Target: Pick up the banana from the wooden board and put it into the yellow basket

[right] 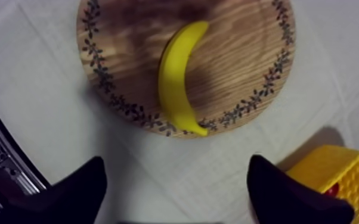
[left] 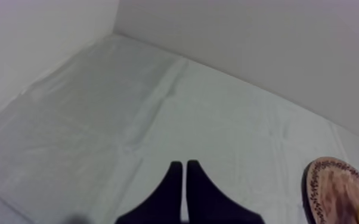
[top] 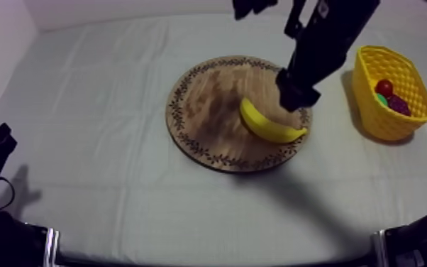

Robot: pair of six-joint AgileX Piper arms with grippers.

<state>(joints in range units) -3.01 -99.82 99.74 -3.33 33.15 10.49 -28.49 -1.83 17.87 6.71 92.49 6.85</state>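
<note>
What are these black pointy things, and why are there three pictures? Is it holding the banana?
They are the fingers of two robot arms. One picture looks down on the table from above; the other two are taken from the arms themselves. The left gripper is shut on nothing. The right gripper is open, hanging above the round wooden board, near the banana that lies on it. Nothing is held yet. The yellow basket beside the board has a small red fruit in it.

Open cloth [top: 333, 128] between board [top: 202, 106] and basket [top: 385, 122]
</note>
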